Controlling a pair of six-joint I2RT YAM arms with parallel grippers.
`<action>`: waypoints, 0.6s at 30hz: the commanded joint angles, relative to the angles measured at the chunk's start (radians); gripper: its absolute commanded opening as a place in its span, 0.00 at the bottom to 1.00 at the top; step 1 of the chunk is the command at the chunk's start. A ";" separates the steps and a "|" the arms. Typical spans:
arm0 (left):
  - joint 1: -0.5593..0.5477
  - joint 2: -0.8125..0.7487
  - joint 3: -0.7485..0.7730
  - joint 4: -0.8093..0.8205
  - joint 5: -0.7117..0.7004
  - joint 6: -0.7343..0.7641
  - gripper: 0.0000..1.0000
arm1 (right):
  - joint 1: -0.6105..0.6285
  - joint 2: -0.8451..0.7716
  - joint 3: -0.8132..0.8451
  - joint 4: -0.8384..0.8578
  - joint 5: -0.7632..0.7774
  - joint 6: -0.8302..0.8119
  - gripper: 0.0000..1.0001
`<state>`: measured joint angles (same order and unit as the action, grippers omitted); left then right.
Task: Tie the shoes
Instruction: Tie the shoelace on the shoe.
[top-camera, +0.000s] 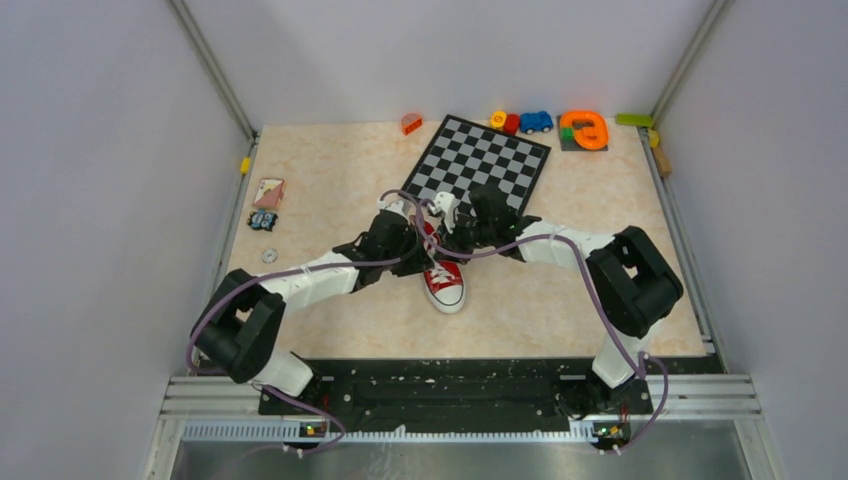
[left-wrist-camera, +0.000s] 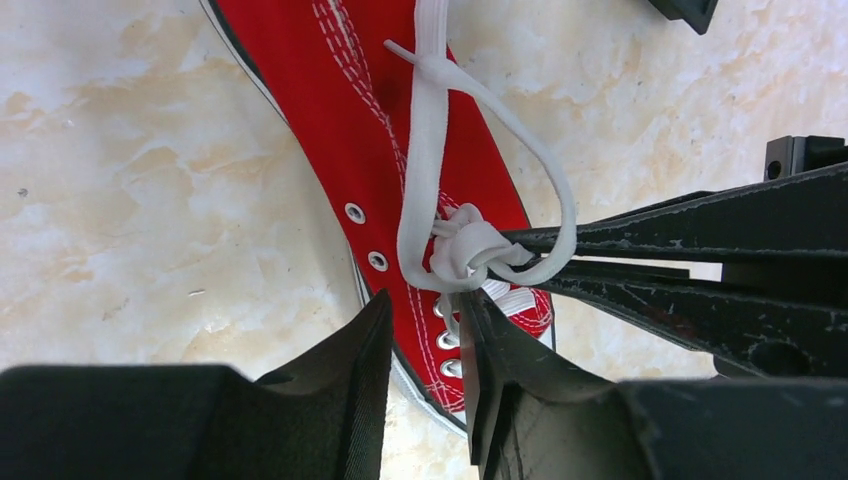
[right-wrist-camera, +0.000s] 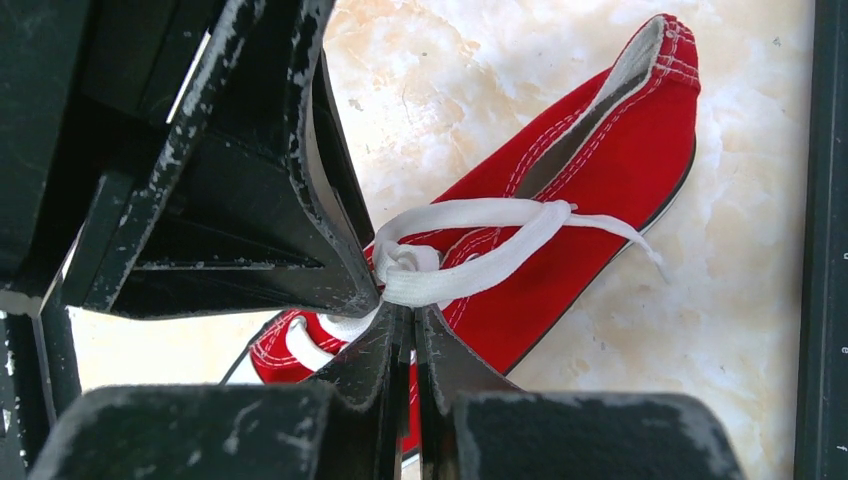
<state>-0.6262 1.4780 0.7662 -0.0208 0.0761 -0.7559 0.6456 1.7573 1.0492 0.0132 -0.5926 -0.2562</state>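
Sneaker (top-camera: 444, 283) between converging arms (top-camera: 320, 275); right jaws clench lace loop (right-wrist-camera: 480, 212); left jaws parted.

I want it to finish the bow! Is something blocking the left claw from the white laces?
Nothing visible is. The left gripper hangs open right at the laces on the red shoe; the right gripper pinches them from the other side, not between.

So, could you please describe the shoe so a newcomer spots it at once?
Find the checkerboard at the far middle of the table. Just nearer, between the left arm and right arm, lies the red sneaker, toe toward their bases. It is the only shoe, with white laces and toe cap.
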 joint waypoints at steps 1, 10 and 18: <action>-0.024 0.022 0.072 -0.100 -0.067 0.035 0.32 | -0.005 -0.001 0.034 0.024 -0.025 0.009 0.00; -0.029 0.013 0.098 -0.142 -0.100 0.060 0.00 | -0.006 0.001 0.035 0.024 -0.016 0.010 0.00; -0.028 -0.031 0.148 -0.253 -0.062 0.128 0.00 | -0.018 0.009 0.030 0.019 0.022 0.031 0.00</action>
<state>-0.6514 1.4960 0.8616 -0.1978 0.0116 -0.6788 0.6449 1.7573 1.0492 0.0128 -0.5854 -0.2478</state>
